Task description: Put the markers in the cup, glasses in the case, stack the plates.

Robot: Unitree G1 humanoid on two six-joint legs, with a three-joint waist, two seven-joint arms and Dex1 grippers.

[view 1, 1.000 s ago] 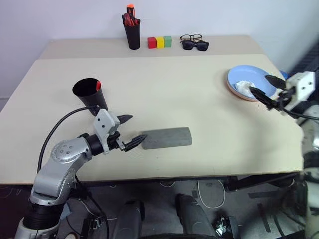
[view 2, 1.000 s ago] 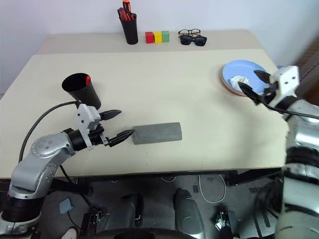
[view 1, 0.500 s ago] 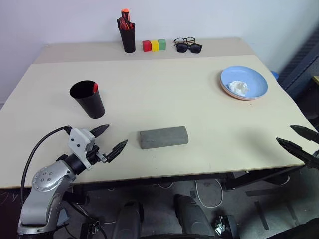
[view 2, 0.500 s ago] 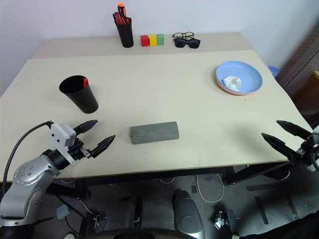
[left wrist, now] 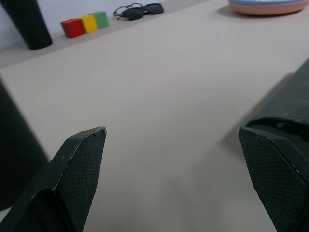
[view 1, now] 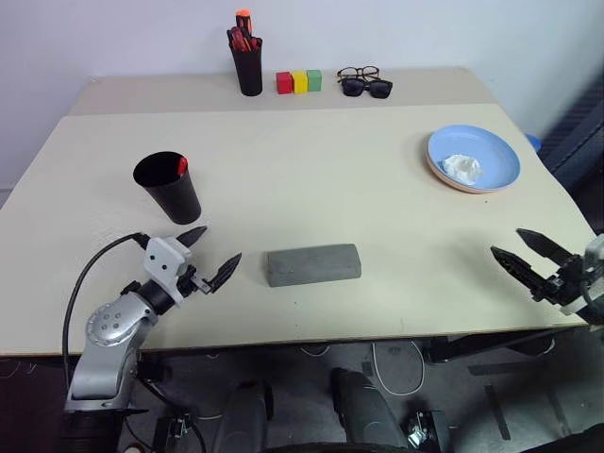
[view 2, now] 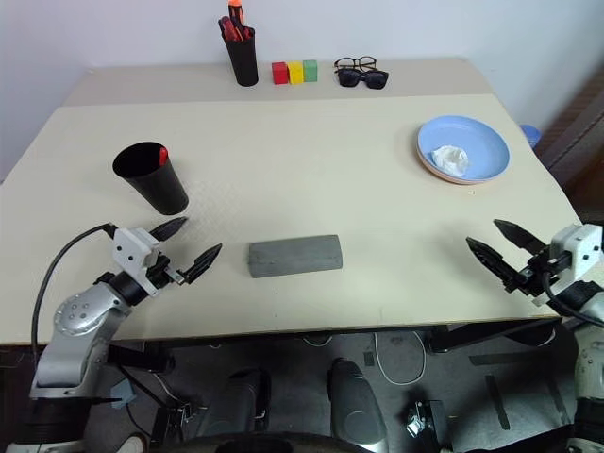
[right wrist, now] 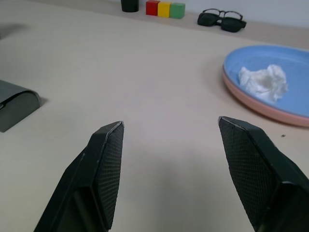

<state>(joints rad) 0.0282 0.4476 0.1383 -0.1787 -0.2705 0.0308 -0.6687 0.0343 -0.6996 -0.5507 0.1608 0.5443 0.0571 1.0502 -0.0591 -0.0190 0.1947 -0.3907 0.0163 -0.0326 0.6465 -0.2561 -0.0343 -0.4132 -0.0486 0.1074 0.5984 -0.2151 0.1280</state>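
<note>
Black fingers of your left gripper (view 1: 213, 255) stood spread wide and empty just off the near left of the case (view 1: 313, 264), and those of your right gripper (view 2: 499, 246) were parted and empty too, low over the near right edge of the tabletop (view 1: 359, 179). You had the grey case lying shut in the near middle; whether the glasses were inside could not be told. Left and a little farther sat the cup (view 1: 170, 186) with a red marker cap (view 1: 182, 165) showing at its rim. Farther right, the blue plate (view 2: 477, 143) rested on the pink one (view 2: 444, 172), a white crumpled wad (view 2: 452, 159) lying in it. By that lie the work looked finished, so your best move was probably to draw both arms clear slowly and level, keeping the left fingers from nudging case or cup. Far back stood the pen pot (view 1: 250, 66), three blocks (view 1: 300, 81) and two spare pairs of spectacles (view 1: 366, 81), which you needed to leave alone.
</note>
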